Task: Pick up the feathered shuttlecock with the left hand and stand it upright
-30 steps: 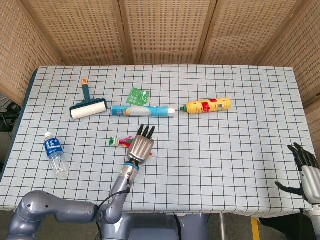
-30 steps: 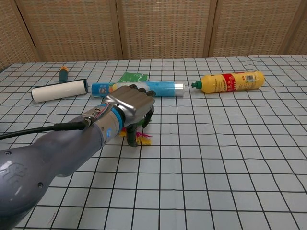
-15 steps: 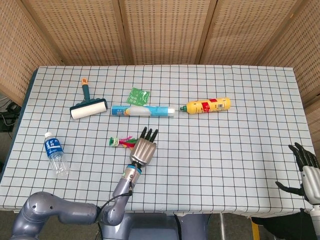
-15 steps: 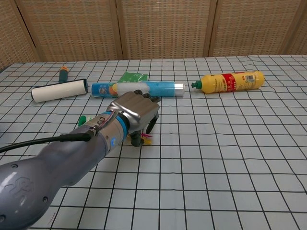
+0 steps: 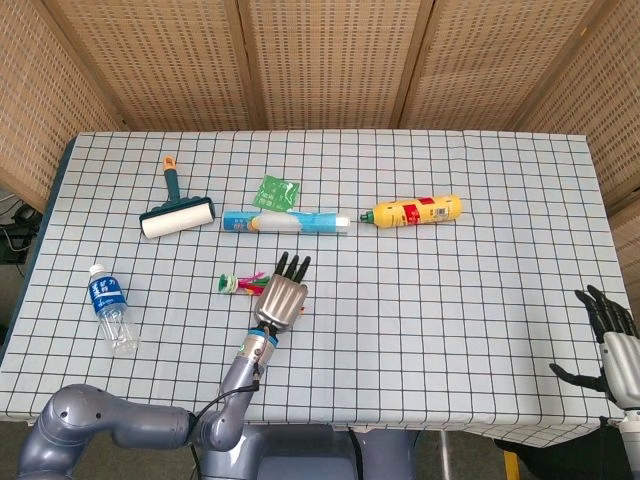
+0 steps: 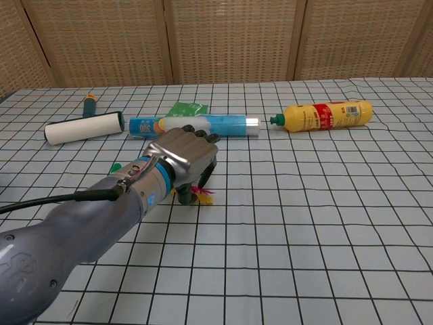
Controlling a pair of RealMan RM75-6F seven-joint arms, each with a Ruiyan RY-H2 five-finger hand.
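The fingers (image 5: 290, 265) of the left hand (image 5: 281, 296) lie stretched forward and side by side over the feathered shuttlecock (image 5: 240, 283). In the chest view the fingertips (image 6: 203, 177) curl down onto the feathers, but the palm hides the contact, so I cannot tell if they pinch it. The shuttlecock lies on its side about midway between the front and back edges of the table (image 5: 480, 290), left of the middle. In the head view its green end and coloured feathers show to the left of the hand; in the chest view only a pink and yellow tip (image 6: 201, 196) comes out under the hand (image 6: 181, 157).

The right hand (image 5: 610, 345) is at the front right corner, fingers spread, holding nothing. It is partly cut by the frame edge, and the chest view does not show it.
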